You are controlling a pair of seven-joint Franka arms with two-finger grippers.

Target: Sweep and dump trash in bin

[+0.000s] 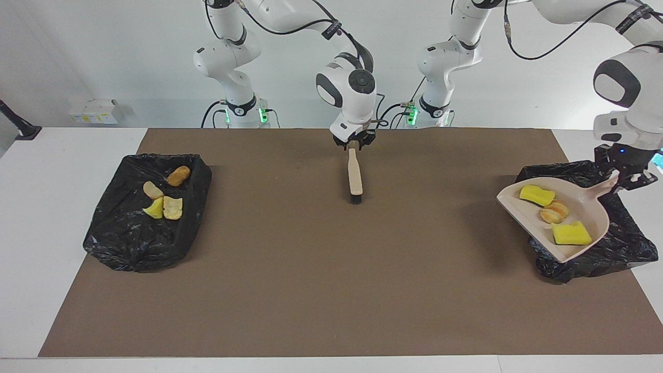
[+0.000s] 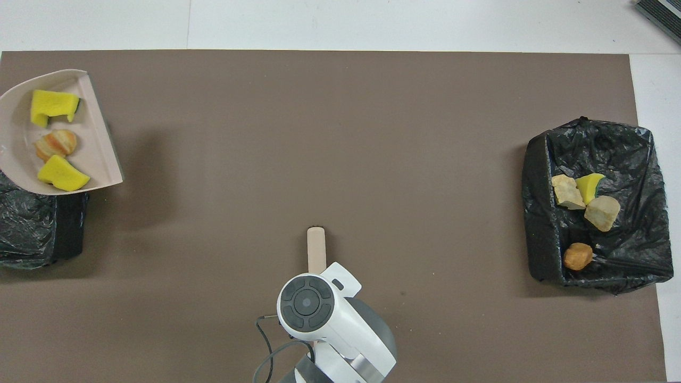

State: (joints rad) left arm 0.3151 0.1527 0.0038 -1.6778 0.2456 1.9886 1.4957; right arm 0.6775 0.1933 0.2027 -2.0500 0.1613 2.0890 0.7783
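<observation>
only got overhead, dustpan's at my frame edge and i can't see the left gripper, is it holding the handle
Observer: Yes. The left gripper is shut on the handle of the dustpan, which hangs raised over the bin at the left arm's end, with the three scraps in it.
Operator: and the right gripper, the wrist hides it here
Observer: The right gripper is at the handle tip of the brush, the end nearest the robots. The brush seems to lie flat on the mat.
</observation>
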